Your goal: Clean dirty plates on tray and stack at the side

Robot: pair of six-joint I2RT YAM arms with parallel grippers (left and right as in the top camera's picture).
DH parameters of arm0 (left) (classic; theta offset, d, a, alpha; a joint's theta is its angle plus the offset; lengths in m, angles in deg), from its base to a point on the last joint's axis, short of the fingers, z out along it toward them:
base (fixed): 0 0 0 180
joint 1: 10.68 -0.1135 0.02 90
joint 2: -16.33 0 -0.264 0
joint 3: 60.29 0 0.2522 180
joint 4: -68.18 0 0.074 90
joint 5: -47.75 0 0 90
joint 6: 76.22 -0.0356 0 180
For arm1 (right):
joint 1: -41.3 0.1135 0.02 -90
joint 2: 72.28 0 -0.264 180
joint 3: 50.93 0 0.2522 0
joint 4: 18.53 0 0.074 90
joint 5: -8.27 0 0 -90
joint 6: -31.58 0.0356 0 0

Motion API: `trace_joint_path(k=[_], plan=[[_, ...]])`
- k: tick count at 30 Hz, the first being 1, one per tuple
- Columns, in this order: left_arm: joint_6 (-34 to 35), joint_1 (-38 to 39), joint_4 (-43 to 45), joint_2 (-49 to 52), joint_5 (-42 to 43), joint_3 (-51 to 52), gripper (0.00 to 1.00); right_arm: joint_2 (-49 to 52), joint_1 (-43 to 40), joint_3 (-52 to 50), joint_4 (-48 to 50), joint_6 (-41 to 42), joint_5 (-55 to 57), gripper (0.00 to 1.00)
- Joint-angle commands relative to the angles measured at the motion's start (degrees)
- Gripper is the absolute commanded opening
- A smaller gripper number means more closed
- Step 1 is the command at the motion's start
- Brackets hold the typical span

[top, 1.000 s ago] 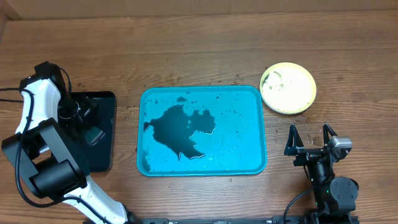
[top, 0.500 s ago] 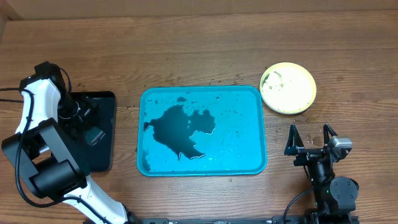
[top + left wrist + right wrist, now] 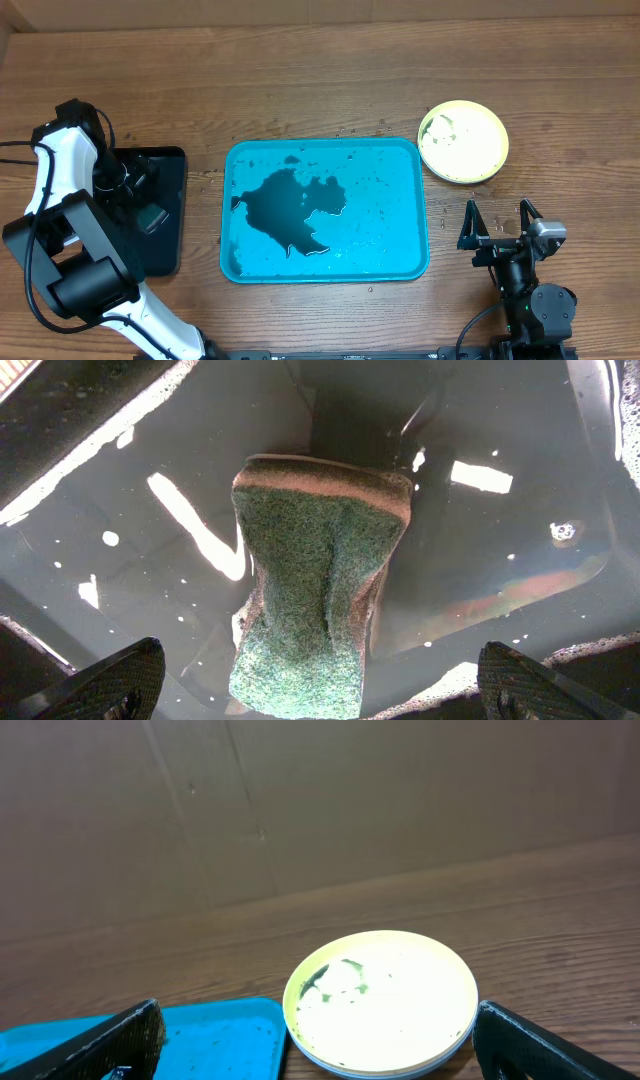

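The large bright blue rectangular plastic tray (image 3: 390, 235) lies in the middle of the brown wooden table (image 3: 300, 80), its long sides running left to right. On its floor sits a dark, irregular puddle (image 3: 290, 210) left of centre, with fine droplets scattered over the rest. Just off the tray's far right corner, on the bare table, rests a small round plastic plate with a yellow-green rim (image 3: 463, 141) and a white centre. A greenish smear marks its left part, which shows more plainly in the right wrist view. Whether other plates lie under it cannot be told. The right end effector (image 3: 497, 215) hovers well above the table near the plate and right of the tray. Its two fingers are spread wide with nothing between them. At the left edge of the table stands a smaller black rectangular tray (image 3: 168, 250) holding shallow water with foam at its margins. A green scouring sponge with a brownish backing layer (image 3: 320, 580) lies in that water, pinched slightly narrow at its middle. The left end effector (image 3: 322, 688) hangs directly above it, fingers fully apart on either side and clear of the sponge, gripping nothing.
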Motion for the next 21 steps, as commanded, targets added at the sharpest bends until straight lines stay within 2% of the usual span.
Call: trace_joint_path(k=[1,11,17,21], plan=[[-0.3,0.1,0.0,-1.7,0.1,0.0,1.00,-0.6,-0.1,-0.6,0.3,-0.4,0.5,1.00],[-1.8,0.1,0.3,-1.7,-0.3,0.0,1.00,-0.6,-0.1,-0.6,0.3,-0.4,0.5,1.00],[-2.3,0.1,7.5,-4.2,2.8,0.0,1.00,-0.6,-0.1,-0.6,0.3,-0.4,0.5,1.00],[-8.2,0.1,14.1,-9.7,8.7,0.0,1.00,-0.6,-0.1,-0.6,0.3,-0.4,0.5,1.00]])
